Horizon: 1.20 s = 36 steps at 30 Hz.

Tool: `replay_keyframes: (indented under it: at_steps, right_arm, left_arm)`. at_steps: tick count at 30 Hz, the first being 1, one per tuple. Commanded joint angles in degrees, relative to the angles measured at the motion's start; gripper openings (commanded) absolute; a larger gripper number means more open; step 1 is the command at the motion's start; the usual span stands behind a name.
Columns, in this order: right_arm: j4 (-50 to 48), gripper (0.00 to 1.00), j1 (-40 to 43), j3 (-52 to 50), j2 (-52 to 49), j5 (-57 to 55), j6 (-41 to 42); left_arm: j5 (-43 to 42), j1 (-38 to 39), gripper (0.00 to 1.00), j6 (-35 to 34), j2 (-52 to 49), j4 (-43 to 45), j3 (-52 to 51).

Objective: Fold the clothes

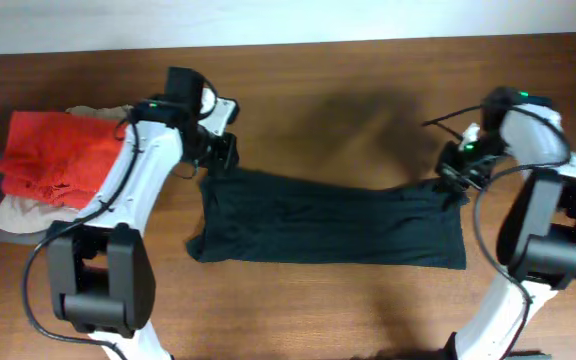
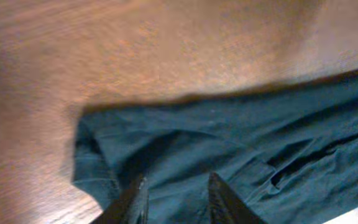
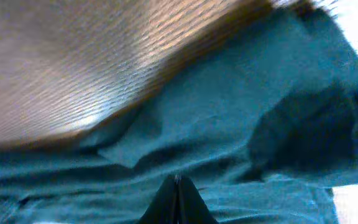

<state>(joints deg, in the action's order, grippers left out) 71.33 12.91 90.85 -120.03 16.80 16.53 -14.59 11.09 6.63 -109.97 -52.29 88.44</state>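
The black soft-fabric garment point(image 1: 328, 225) lies on the brown wooden table point(image 1: 298, 300), long axis running arm to arm. The left gripper point(image 2: 178, 182) straddles its left corner, jaws apart. The right gripper point(image 3: 178, 186) is shut above its right corner.

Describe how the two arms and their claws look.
The left arm and right arm have white shells, black cylindrical joints, thin black cables looping alongside and a small green light near each wrist. The left claw and right claw have dark, tapered fingers.

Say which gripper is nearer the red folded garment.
Left. The left gripper is near the red garment, over one end of the black garment; the right gripper is shut above its opposite end.
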Motion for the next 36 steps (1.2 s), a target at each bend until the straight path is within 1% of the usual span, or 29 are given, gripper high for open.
replay_keyframes:
  at_steps: [1,6,12,14,19,23,26,29,31,33,36]
  right_arm:
    - [-1.38,0.04,-5.38,-1.88,1.60,-8.94,6.49]
    - [-6.49,0.04,-9.57,-6.49,1.60,-11.69,10.14]
    - [-11.43,0.04,-9.57,-12.28,1.57,-11.72,11.41]
    - [-14.84,0.04,-9.14,-14.64,1.57,-12.41,11.41]
    - [-22.82,0.04,-7.96,-16.06,1.57,-15.85,11.41]
    - [-29.16,0.04,-6.32,-16.04,1.57,-16.63,11.39]
    - [-32.68,0.04,-4.66,-16.02,1.57,-16.63,10.29]
    - [-35.95,0.04,-3.06,-15.89,1.57,-15.43,7.43]
    - [-37.00,0.04,-2.23,-15.28,1.57,-12.15,4.92]
    - [-35.89,0.04,-1.53,-13.57,1.64,-7.17,1.92]
    - [-31.12,0.10,-0.92,-9.49,1.95,-0.20,-0.92]
  left_arm:
    - [3.63,1.99,0.27,1.22,0.81,-0.04,-2.64]
    - [4.59,2.69,0.24,2.56,0.70,2.84,-7.10]
    - [5.22,2.69,0.24,3.37,0.52,8.98,-14.23]
    - [5.22,2.71,0.24,3.37,0.11,11.15,-16.09]
    - [4.72,3.21,0.24,3.30,-1.73,15.13,-17.22]
    - [4.35,5.18,0.24,2.89,-3.63,17.73,-17.20]
    - [4.37,6.43,0.24,1.22,-3.82,20.15,-17.09]
    - [4.37,6.75,0.30,-1.51,-3.82,23.45,-16.13]
    - [4.37,6.62,0.34,-2.54,-3.82,24.44,-14.53]
    - [4.37,6.23,0.40,-3.21,-3.80,23.52,-12.11]
    - [4.37,5.31,0.41,-4.79,-3.80,18.23,-7.13]
